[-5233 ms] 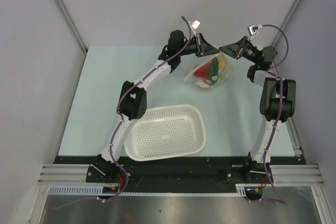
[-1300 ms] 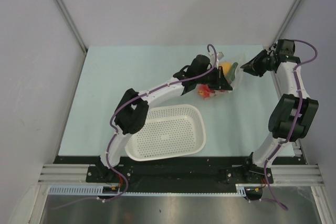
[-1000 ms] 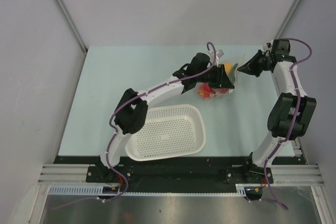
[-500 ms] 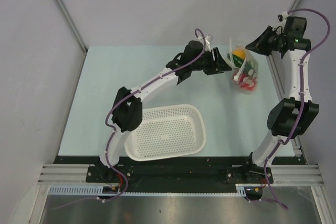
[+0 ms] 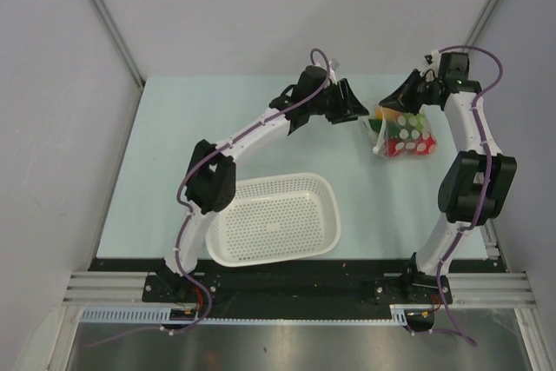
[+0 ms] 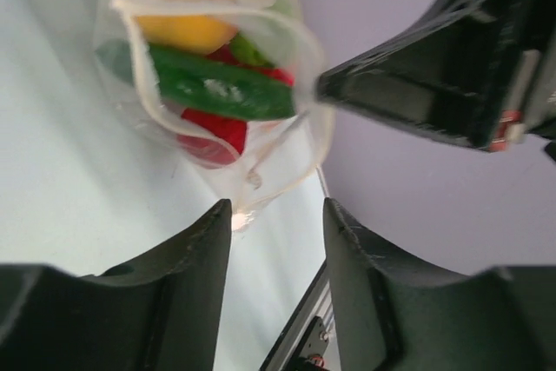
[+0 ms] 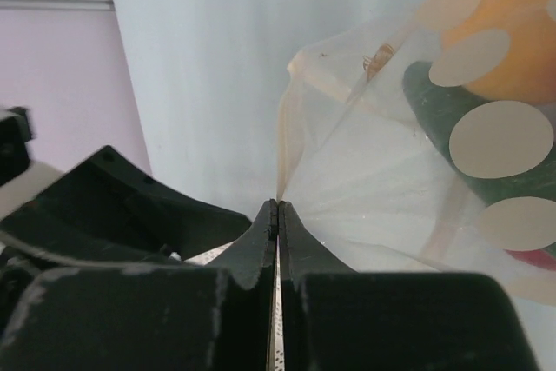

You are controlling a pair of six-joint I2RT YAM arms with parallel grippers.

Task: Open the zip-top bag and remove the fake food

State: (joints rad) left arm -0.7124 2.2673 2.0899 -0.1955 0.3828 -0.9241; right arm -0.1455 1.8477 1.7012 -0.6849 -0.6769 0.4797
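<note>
Plastic of the zip-top bag [image 5: 385, 130] is pinched at its mouth edge by my right claw [image 5: 391, 109], at the far right of the table [image 5: 217, 119]. I cannot tell whether the bag's bottom rests on the table or hangs just above it. The fake food [image 5: 408, 141] is all inside it, bunched together. My left claw [image 5: 358, 109] sits just beside the bag on its left, partly open with nothing in it. The table is pale blue-green and matte. A white perforated basket [image 5: 274, 219] stands on it nearer my bases, well apart from the bag, and plain grey walls [image 5: 261, 15] close in the far side. From above the bag's contents are only patches of red, green and orange. My left wrist view shows the bag's open mouth, with a dark green cucumber [image 6: 221, 89] lying across an orange piece [image 6: 182, 28] and a red one [image 6: 208, 132]. My right wrist view shows what neither other view does: my right claw [image 7: 277, 210] is pressed fully together on one thin layer of film.
</note>
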